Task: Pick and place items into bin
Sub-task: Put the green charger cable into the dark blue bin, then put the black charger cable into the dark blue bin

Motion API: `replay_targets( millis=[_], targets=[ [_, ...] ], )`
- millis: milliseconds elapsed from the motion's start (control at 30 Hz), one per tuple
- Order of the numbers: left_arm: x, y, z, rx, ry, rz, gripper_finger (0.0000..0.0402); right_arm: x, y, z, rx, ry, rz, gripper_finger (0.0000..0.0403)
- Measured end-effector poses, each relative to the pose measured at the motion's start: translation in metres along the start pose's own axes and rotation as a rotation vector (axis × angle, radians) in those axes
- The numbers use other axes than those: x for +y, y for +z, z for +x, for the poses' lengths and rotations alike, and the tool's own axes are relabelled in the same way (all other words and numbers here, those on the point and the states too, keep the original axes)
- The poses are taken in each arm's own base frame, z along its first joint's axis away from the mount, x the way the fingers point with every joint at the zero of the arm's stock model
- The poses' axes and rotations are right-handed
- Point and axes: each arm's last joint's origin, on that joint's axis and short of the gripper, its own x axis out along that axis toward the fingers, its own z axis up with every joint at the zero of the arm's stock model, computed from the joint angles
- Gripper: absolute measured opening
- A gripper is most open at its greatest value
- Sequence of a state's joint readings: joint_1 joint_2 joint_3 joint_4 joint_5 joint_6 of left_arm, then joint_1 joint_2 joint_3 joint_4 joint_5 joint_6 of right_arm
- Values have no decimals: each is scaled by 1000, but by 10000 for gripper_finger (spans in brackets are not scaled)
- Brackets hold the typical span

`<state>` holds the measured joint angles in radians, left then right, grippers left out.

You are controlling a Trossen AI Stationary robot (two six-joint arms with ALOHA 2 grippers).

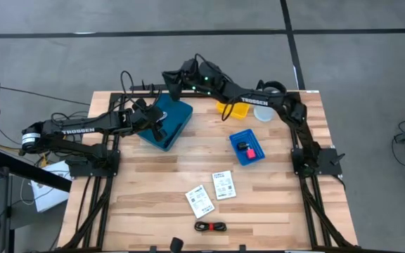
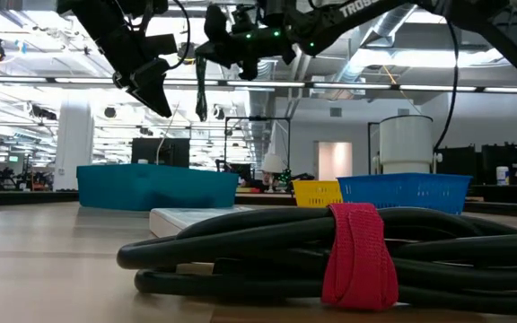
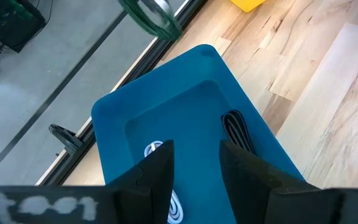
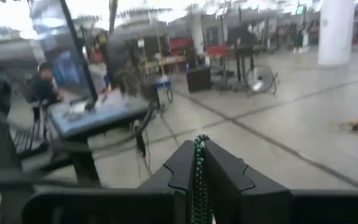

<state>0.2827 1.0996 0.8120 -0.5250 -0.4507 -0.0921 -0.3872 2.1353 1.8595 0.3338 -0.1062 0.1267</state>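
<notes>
My right gripper reaches over the table's far edge and is shut on a green strip. The strip hangs as a dark band in the low view and shows as a green loop in the left wrist view. It hangs just beyond the far end of the teal bin. My left gripper is open above the bin, touching nothing. A black cord and a white cord lie in the bin. Two white cards and a black cord with a red strap lie on the table. My right gripper pinches the green strip between its two fingers, with the strip's upper end showing just past the fingertips. The fingers come about level from the table's right. The strip hangs below them, lifted clear of the table and bin.
A small blue basket holding a red-pink piece stands right of centre. A yellow container and a white round lid sit near the far edge. The near cord bundle fills the low view's foreground.
</notes>
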Motion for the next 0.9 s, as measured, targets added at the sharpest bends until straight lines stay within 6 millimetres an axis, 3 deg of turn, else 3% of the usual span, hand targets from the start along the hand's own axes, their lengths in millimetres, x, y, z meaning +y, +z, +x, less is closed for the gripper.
replay_targets(
  millis=[367, 900],
  targets=[
    [0, 0, 0, 0, 0, 0, 119, 28, -10, 2, 66, 49, -74, 22],
    [0, 0, 0, 0, 0, 0, 119, 26, -8, 1, 64, 47, -67, 57]
  ],
)
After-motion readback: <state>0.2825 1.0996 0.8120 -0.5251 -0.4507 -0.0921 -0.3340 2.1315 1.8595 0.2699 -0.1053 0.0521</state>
